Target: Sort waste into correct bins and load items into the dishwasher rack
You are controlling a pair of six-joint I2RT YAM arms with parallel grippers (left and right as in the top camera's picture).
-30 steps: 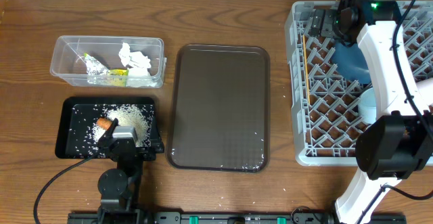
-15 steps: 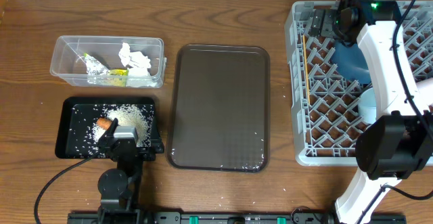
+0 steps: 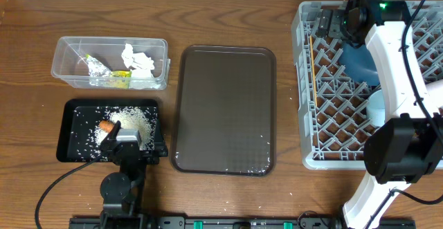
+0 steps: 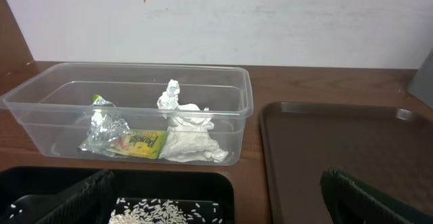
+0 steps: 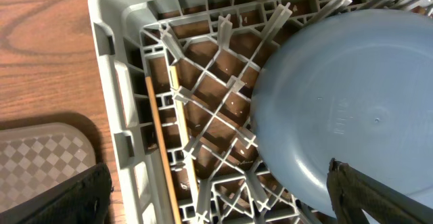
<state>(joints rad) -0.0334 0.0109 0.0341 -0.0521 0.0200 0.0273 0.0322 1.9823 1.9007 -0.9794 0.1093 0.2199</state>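
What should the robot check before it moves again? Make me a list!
1. Is the left hand open with nothing in it? Ok.
2. Is the right hand open and empty over the rack? Ok.
3. Are the crumpled paper and foil wrapper in the clear tub? Ok.
4. Are the rice and carrot in the black tray? Ok.
5. Are the big blue bowl and chopsticks in the rack? Ok.
6. Is the white cup in the rack? Cannot tell; the right arm hides part of it.
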